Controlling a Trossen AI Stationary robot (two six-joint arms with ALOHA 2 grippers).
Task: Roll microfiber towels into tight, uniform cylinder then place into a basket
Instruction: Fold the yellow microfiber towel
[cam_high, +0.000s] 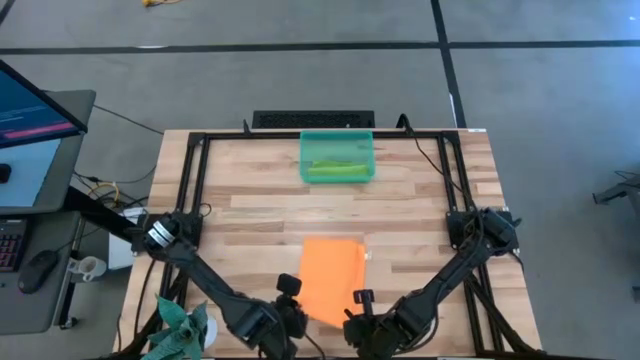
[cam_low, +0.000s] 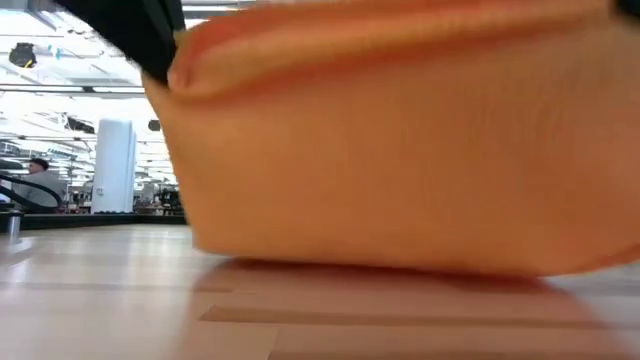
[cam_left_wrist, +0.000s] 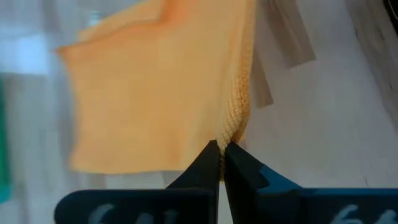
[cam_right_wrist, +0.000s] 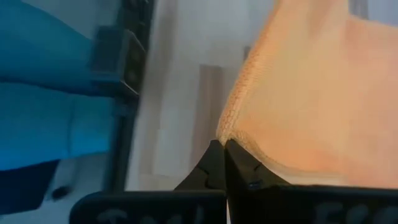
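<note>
At the near edge of the worktop (cam_high: 420, 215), seen from above, the left gripper (cam_high: 291, 318) and the right gripper (cam_high: 357, 322) meet at the two near corners of the orange towel (cam_high: 332, 277). The wrist views add what the overhead view cannot: the left gripper (cam_left_wrist: 221, 149) has its jaws closed tight on a bunched edge of the orange towel (cam_left_wrist: 155, 93), and the right gripper (cam_right_wrist: 222, 148) likewise has its jaws pinched shut on a corner of the orange towel (cam_right_wrist: 311, 106). The table-height view is almost filled by the orange towel (cam_low: 400, 150), whose near part hangs raised with a shadow under it on the wood, a detail the overhead view leaves unclear. From above the cloth lies in the middle of the near half of the worktop. Beside the left arm's base sits a dark green spiky plant-like thing (cam_high: 180, 325). At the far edge stands the basket (cam_high: 337, 137), and inside it lies the green towel (cam_high: 336, 169) as a long roll along its near wall. No writing can be read on any of these things.
</note>
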